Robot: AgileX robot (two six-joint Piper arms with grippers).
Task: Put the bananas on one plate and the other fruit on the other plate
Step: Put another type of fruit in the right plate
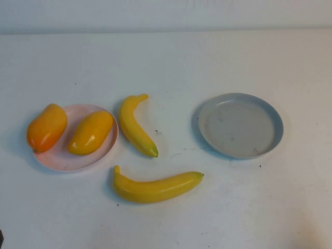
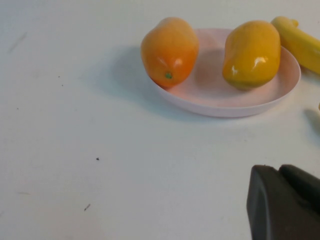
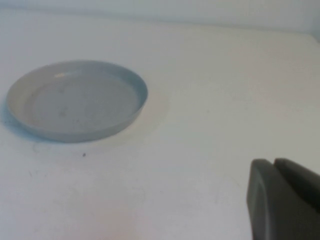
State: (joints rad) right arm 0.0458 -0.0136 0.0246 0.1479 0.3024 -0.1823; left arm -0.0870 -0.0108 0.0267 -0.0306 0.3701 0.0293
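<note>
Neither arm shows in the high view — both sit out of its frame. Left gripper (image 2: 285, 205): only dark fingertips visible in its wrist view, pressed together, holding nothing, above bare table. Right gripper (image 3: 285, 200): same pose in its own wrist view — fingers closed, empty.

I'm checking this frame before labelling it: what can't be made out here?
- Left gripper: shut, only fingertips in the left wrist view's corner; outside the high view.
- Right gripper: likewise, right wrist view.
- Upper banana: cut by the left wrist view's edge.
- Orange fruit: whether it overhangs the pink plate.
</note>
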